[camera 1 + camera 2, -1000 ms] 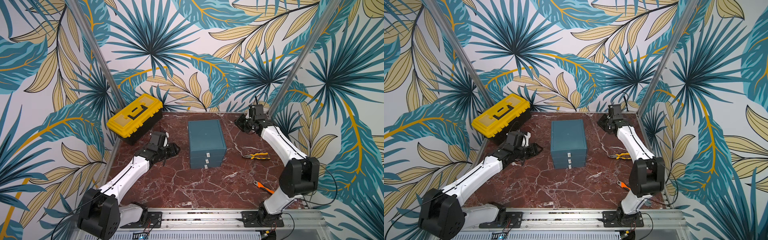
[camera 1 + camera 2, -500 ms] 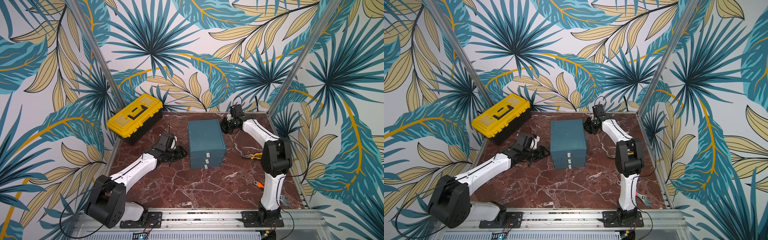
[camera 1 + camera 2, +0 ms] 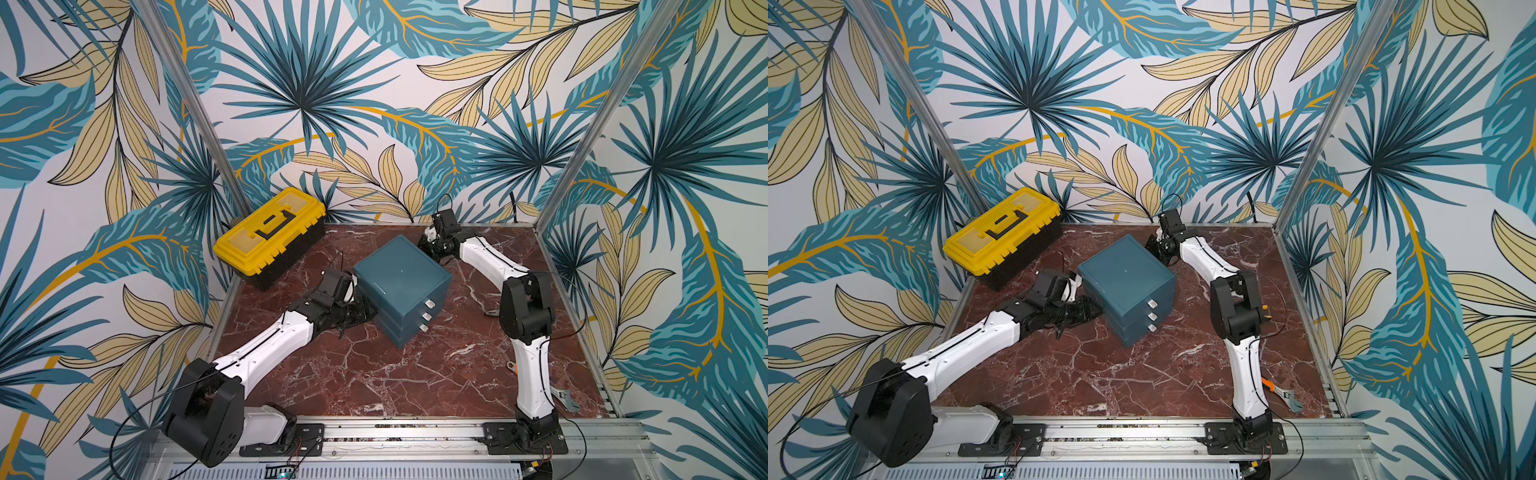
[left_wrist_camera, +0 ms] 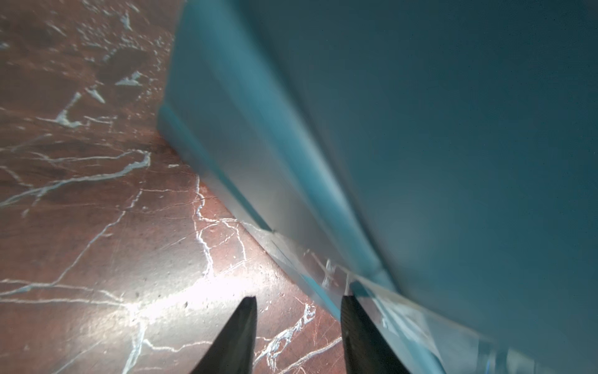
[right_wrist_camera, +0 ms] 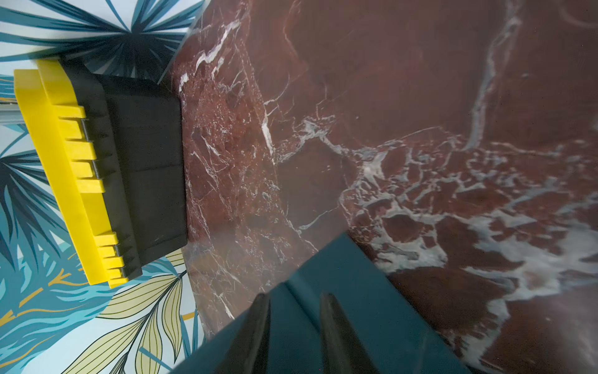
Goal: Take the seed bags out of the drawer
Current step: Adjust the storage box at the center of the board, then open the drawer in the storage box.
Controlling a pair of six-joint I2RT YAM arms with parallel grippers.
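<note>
The teal drawer cabinet stands skewed on the marble table, its three drawers shut, with white handles facing front right. The seed bags are hidden. My left gripper lies low at the cabinet's left side. In the left wrist view it is open over bare marble, one finger against the cabinet wall. My right gripper sits at the cabinet's far corner. In the right wrist view it is open, fingers astride the cabinet's edge.
A yellow and black toolbox stands at the back left by the wall. An orange-handled wrench lies at the front right behind the right arm. Pliers peek out from behind the right elbow. Patterned walls close three sides.
The right arm swung left from the back right to the cabinet's far corner. The left gripper slid right against its side. The cabinet has turned, its drawer fronts now facing front right.
</note>
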